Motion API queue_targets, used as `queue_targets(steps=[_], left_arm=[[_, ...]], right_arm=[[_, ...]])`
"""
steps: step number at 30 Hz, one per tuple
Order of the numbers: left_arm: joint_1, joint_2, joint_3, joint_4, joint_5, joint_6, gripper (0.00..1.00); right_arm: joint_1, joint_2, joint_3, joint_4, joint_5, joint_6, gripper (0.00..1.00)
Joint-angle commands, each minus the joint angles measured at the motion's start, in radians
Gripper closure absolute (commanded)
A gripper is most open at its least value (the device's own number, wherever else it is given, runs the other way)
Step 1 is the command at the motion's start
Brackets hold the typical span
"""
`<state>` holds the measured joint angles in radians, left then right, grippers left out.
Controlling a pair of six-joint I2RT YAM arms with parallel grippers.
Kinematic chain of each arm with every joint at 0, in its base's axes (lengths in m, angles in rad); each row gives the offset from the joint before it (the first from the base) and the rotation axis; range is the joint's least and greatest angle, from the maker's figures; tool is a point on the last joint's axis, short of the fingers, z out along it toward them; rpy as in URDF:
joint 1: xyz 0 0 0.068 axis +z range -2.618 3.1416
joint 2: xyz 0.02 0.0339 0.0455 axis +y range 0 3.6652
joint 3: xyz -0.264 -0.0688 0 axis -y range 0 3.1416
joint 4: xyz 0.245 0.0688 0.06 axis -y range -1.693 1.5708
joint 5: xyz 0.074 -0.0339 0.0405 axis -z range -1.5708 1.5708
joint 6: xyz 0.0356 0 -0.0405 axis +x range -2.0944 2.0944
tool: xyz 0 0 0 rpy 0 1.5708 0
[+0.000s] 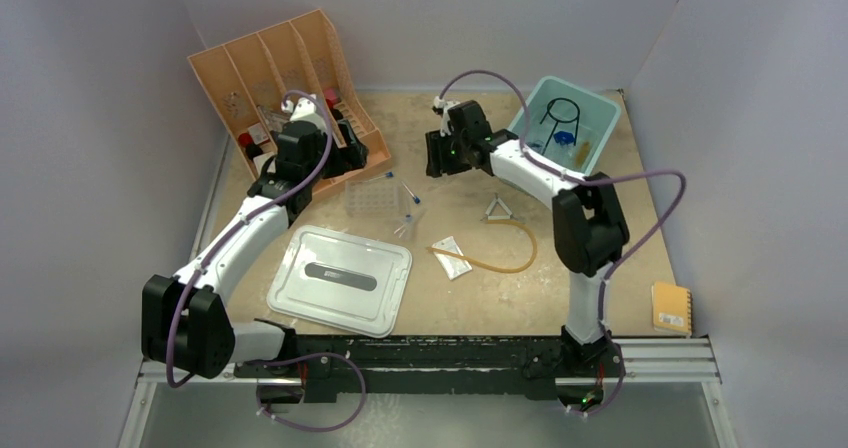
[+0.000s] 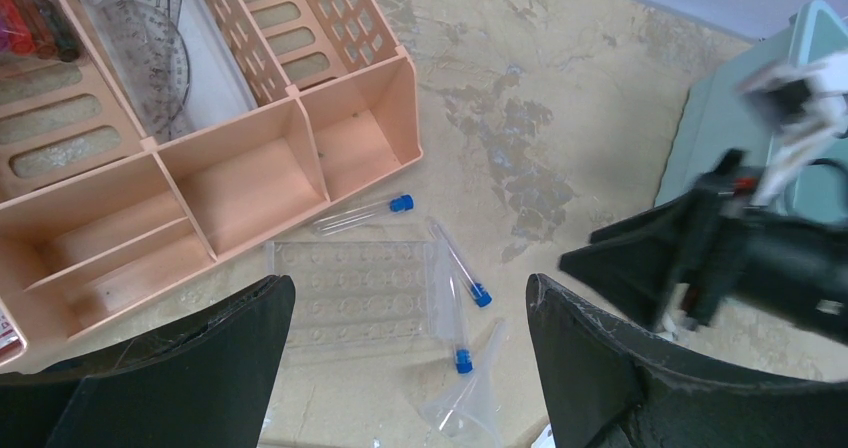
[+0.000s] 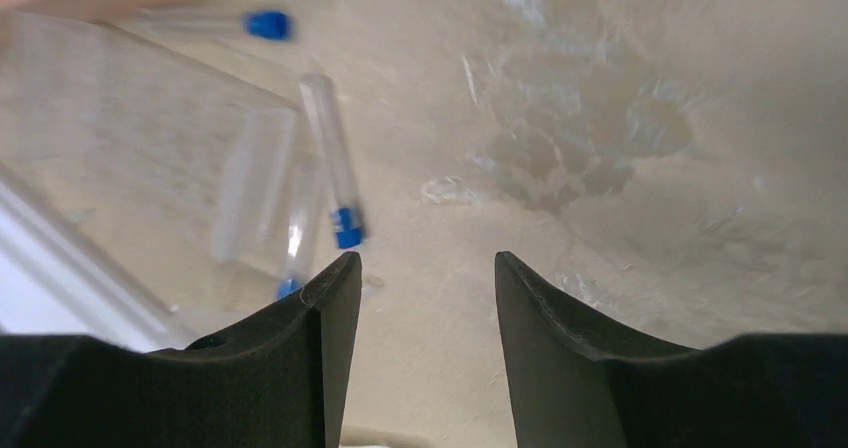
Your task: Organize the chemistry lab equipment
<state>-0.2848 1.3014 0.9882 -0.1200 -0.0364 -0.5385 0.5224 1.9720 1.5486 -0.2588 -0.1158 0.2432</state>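
Rack and tubes loose on the desk, both end effectors spread and empty.

The clear rack (image 2: 355, 293) lies flat mid-desk (image 1: 600, 228), just in front of the peach organizer (image 1: 270, 78), with blue-capped tubes (image 2: 462, 265) scattered along its right edge (one more lies between rack and organizer). Further right sit the wire triangle (image 1: 498, 208), the amber hose (image 1: 505, 258) curled below it, and the packet (image 1: 452, 258) touching the hose's left end. The black ring (image 1: 562, 111) and blue tools (image 1: 565, 136) lie inside the teal bin (image 1: 600, 118) at the far right corner. The grey lid (image 1: 340, 278) rests nearer the arms. The left end effector (image 2: 408, 298) hovers over the organizer's front right part, fingers wide apart, nothing between them. The right end effector (image 3: 428, 268) hangs above bare desk just right of the tubes, fingers parted, gripping nothing.
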Motion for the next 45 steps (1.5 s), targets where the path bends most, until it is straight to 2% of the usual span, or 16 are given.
queue_targets(steps=[1, 9, 17, 23, 26, 33, 36, 45], left_arm=[[-0.005, 0.005, -0.001, 0.056, 0.012, -0.01, 0.15], [-0.004, 0.012, 0.001, 0.047, 0.005, -0.004, 0.15], [-0.004, 0.017, 0.003, 0.05, 0.015, -0.01, 0.15], [-0.005, 0.017, -0.047, 0.012, 0.068, -0.029, 0.15], [-0.005, -0.003, -0.091, 0.033, 0.09, -0.058, 0.15], [-0.01, 0.069, -0.1, 0.028, 0.184, -0.092, 0.16], [-0.018, 0.119, -0.092, 0.031, 0.227, -0.122, 0.2], [-0.12, 0.218, -0.083, 0.078, 0.288, -0.311, 0.29]], right_arm=[[0.018, 0.064, 0.043, -0.086, 0.053, 0.112, 0.46], [0.063, 0.133, 0.072, -0.108, 0.112, 0.056, 0.45], [0.075, 0.107, 0.053, -0.137, 0.143, 0.025, 0.44], [0.103, 0.118, 0.069, -0.139, 0.127, 0.019, 0.35], [0.116, 0.136, 0.085, -0.153, 0.141, 0.032, 0.34], [0.141, 0.137, 0.051, -0.14, 0.191, 0.091, 0.34], [0.142, 0.128, 0.027, -0.129, 0.189, 0.104, 0.36], [0.141, 0.073, -0.053, -0.149, 0.152, 0.215, 0.43]])
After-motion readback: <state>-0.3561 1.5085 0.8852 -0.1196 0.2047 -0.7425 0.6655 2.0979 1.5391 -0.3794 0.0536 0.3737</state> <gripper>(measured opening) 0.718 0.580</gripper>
